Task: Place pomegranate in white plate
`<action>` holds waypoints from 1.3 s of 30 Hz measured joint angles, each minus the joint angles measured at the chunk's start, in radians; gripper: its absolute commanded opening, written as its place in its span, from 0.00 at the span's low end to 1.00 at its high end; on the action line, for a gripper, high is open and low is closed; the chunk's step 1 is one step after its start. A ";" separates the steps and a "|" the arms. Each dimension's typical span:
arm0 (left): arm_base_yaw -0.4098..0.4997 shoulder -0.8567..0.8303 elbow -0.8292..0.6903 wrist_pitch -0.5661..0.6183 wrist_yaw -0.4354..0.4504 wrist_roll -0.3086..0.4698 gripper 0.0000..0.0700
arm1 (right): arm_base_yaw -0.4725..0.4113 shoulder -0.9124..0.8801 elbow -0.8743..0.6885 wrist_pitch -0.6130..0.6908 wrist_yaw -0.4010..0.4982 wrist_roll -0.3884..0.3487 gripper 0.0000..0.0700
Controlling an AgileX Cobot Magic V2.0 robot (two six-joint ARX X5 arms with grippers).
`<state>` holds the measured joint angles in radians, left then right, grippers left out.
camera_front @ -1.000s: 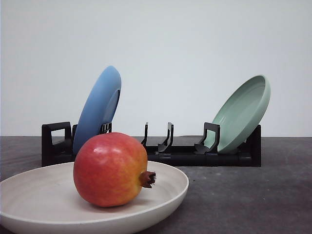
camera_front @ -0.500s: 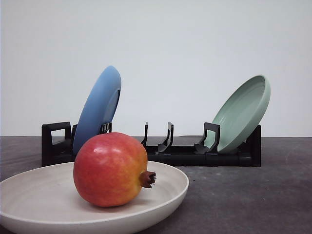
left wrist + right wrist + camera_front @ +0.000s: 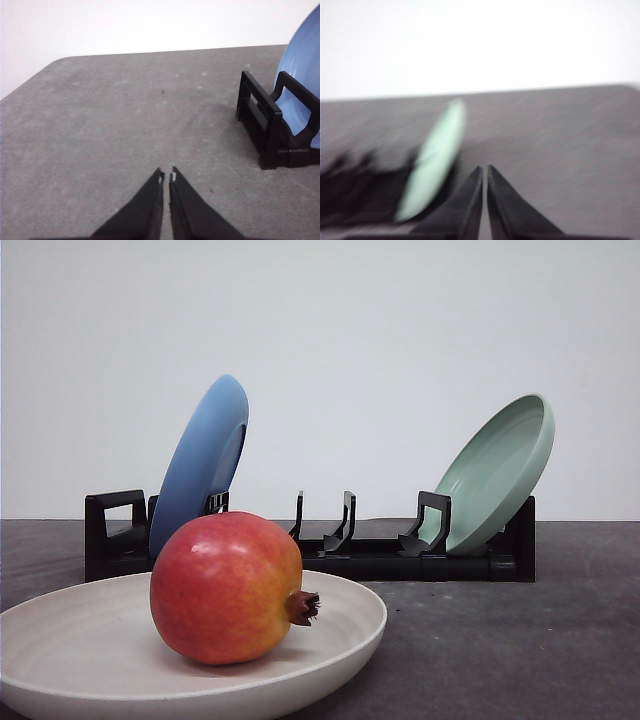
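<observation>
Red pomegranate [image 3: 226,587] rests inside white plate [image 3: 60,640] — placement looks complete. Left claw [image 3: 166,177] and right claw [image 3: 484,170] both closed together, empty — nothing evidently left.

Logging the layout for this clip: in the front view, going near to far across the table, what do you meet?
white plate with the pomegranate in it → black dish rack holding the blue plate and the pale green plate → white wall.
</observation>
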<state>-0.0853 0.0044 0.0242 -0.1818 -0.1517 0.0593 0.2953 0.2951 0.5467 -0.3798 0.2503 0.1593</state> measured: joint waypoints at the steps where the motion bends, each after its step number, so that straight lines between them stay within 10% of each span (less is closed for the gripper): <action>1: 0.000 0.000 0.000 0.000 0.000 0.000 0.00 | -0.051 -0.012 -0.035 0.054 -0.016 -0.027 0.02; 12: 0.000 0.000 0.000 0.000 0.000 0.000 0.00 | -0.402 -0.132 -0.361 0.302 -0.196 -0.137 0.02; 39: 0.000 0.000 0.000 0.000 0.000 0.000 0.00 | -0.343 -0.291 -0.531 0.211 -0.199 -0.160 0.02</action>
<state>-0.0853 0.0044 0.0242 -0.1818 -0.1520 0.0593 -0.0475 0.0044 0.0158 -0.1688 0.0509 -0.0011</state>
